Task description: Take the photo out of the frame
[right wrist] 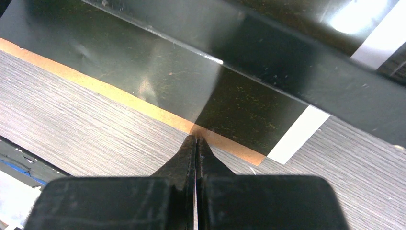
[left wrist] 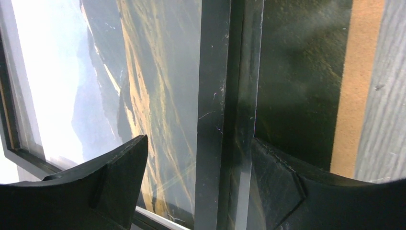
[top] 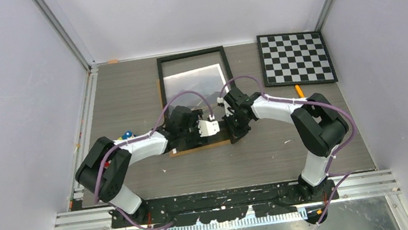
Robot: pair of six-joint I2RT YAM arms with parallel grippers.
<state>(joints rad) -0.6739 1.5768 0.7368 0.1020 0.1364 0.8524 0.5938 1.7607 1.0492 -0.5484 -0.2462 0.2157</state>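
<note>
my left claw [left wrist: 198, 141] is spread wide, grasping nothing. one finger [left wrist: 95, 187] is on each side of the near bar of the frame [left wrist: 213, 96], hanging over it; whether either finger touches it, i cannot tell. on the far side of that bar the photo [left wrist: 143, 86] shows its bright sky and olive hills. on the near side its dark lower part runs out from under the bar. past that comes a strip of brown board [left wrist: 356, 96], then the grey table [left wrist: 388, 105].

my right claw [right wrist: 196, 139] is clenched, fingers pressed together with nothing between them. its tip is down at the near edge of the board [right wrist: 119, 98], at or just above it. just beyond the tip lies the photo [right wrist: 201, 91], dark and glossy, with its white border at the right. the frame [right wrist: 287, 62] crosses above it as a black bar. the table [right wrist: 72, 129] is under my fingers.

from above, the left claw [top: 209, 127] and the right claw [top: 234, 128] sit close together at the near end of the frame [top: 191, 54]. the frame lies flat in the middle of the table [top: 129, 95]. the photo [top: 195, 84] shows inside it, and the board [top: 200, 148] peeks out at the near edge. a checkerboard [top: 295, 58] lies well apart at the far right corner.
</note>
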